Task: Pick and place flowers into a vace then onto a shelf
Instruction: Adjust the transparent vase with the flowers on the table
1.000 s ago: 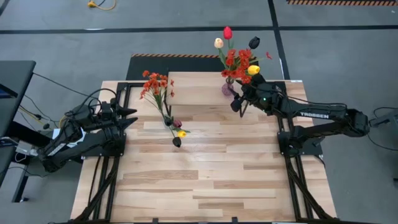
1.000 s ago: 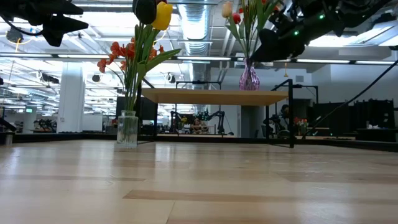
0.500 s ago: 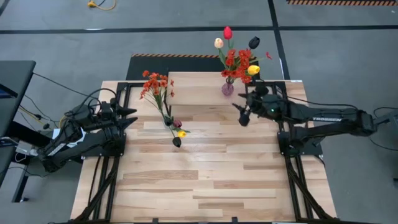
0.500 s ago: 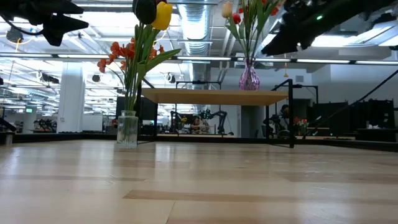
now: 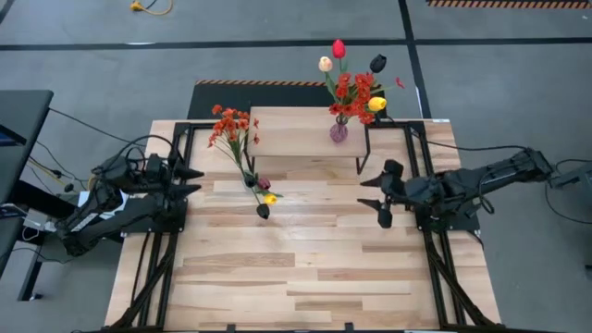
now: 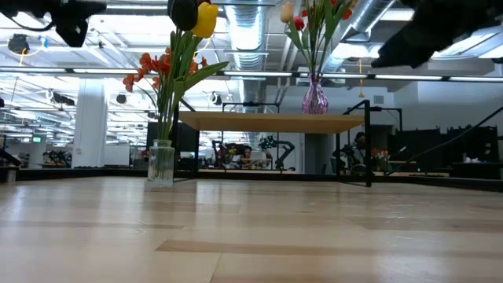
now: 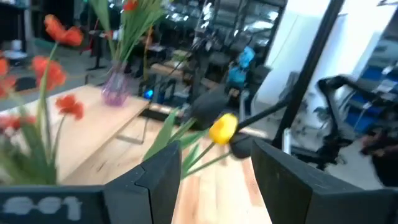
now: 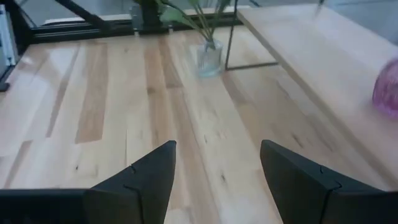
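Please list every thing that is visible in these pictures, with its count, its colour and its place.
purple vase: one, pink-purple, holding flowers, on the shelf
shelf: one, light wood top, black legs, far side of table
clear vase: one, glass, holding flowers, on the table beside the shelf
table: one, light wood
left gripper: one, dark, open, above table's left edge
right gripper: one, dark, open, empty, above table's right part

Two vases of flowers, purple vase (image 5: 339,132), clear vase (image 6: 160,163), one shelf (image 5: 296,130), two arms
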Robot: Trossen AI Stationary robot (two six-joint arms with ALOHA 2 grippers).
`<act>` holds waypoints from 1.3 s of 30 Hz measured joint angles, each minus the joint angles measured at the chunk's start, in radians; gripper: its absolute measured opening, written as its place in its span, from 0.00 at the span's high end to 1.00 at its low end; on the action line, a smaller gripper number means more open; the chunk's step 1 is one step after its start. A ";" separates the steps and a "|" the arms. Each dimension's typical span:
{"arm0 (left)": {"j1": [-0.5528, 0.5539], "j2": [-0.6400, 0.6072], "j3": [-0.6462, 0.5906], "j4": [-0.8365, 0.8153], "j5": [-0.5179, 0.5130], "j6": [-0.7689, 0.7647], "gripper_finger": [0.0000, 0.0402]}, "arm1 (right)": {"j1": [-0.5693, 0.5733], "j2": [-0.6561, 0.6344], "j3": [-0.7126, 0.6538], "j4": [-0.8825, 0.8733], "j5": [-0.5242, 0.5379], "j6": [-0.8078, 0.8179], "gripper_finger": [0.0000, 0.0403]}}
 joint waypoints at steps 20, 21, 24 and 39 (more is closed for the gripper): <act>-0.159 0.000 -0.206 0.455 0.032 -0.241 0.54 | 0.348 -0.001 -0.259 0.388 0.425 0.240 0.43; -0.186 -0.001 -0.207 0.500 0.036 -0.243 0.54 | 0.364 0.012 -0.267 0.411 0.445 0.242 0.43; -0.267 0.000 -0.207 0.600 0.037 -0.240 0.54 | 0.414 0.056 -0.304 0.547 0.511 0.246 0.43; -0.415 0.000 -0.187 0.658 0.034 -0.069 0.54 | 0.406 0.664 -0.338 1.215 0.656 0.236 0.49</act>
